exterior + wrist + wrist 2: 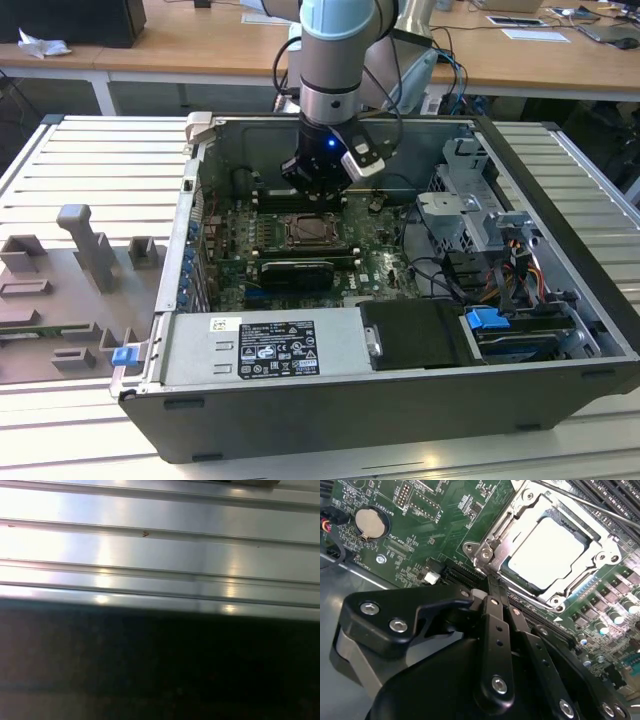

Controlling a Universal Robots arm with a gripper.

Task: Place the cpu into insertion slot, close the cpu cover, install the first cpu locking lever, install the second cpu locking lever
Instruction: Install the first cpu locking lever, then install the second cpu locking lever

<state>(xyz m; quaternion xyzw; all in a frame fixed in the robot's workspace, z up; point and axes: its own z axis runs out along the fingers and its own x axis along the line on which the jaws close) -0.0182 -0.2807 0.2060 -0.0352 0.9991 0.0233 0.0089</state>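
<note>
The exterior view looks down from above into the open computer case [400, 330] on the ribbed worktop [90, 150]. The second wrist view sits close over the motherboard [445, 525], sharing the insertion slot [313, 231] with it. The first wrist view faces ribbed metal [160, 550] very near.

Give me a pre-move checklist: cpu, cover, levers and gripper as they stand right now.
1. cpu lying flat in the insertion slot: ok.
2. cpu cover down, framing the cpu: ok.
3. Locking lever, a thin rod along one side of the socket, latched: cannot tell.
4. Other locking lever latched: cannot tell.
5. gripper close to the cover's corner, over the green board: ok.
6. gripper empty: ok.
</note>
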